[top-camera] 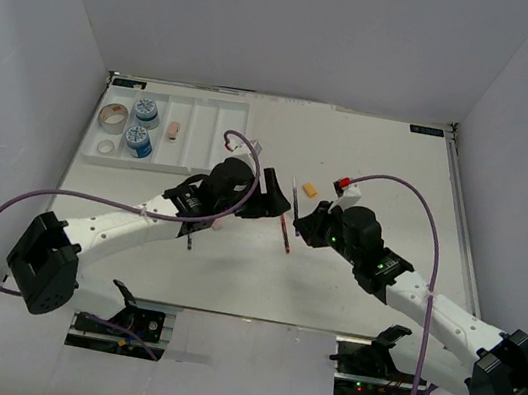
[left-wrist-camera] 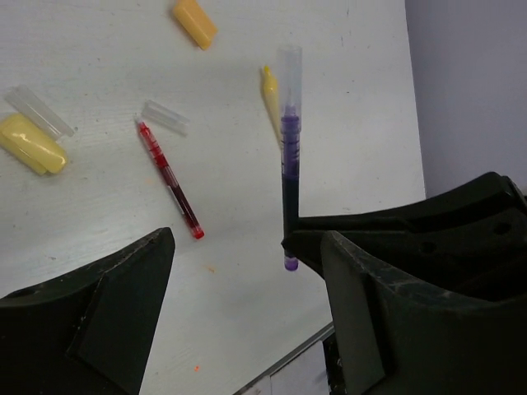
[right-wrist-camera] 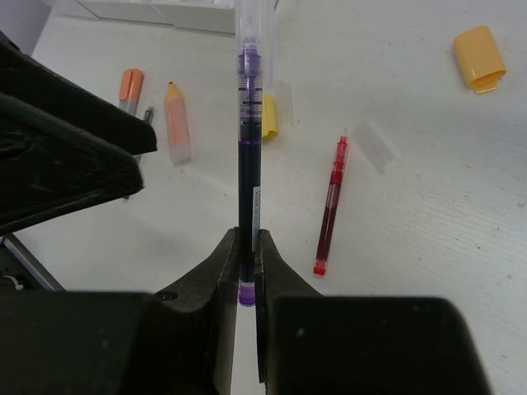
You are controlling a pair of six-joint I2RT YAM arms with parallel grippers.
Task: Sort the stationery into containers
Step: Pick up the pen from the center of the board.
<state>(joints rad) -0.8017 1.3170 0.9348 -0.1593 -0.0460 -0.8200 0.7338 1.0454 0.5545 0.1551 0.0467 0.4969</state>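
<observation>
My right gripper (right-wrist-camera: 246, 271) is shut on the lower end of a dark purple pen (right-wrist-camera: 247, 148), which stands up with a clear cap on its far end. In the left wrist view the same purple pen (left-wrist-camera: 290, 156) rises between the wide-open fingers of my left gripper (left-wrist-camera: 247, 271), close to the right-hand finger (left-wrist-camera: 387, 313) and touching neither. The two grippers, left (top-camera: 275, 194) and right (top-camera: 298, 222), meet at mid-table. A red pen (right-wrist-camera: 331, 206) lies on the table beside a loose clear cap (right-wrist-camera: 372, 146). The white compartment tray (top-camera: 206, 122) sits at the far left.
In the tray are a tape roll (top-camera: 111, 115), two blue-white tubs (top-camera: 144, 113), and a pink eraser (top-camera: 173, 129). On the table lie orange markers (right-wrist-camera: 175, 123), a yellow marker (left-wrist-camera: 270, 95), a yellow cap (right-wrist-camera: 479, 58) and a yellow piece (left-wrist-camera: 31, 144).
</observation>
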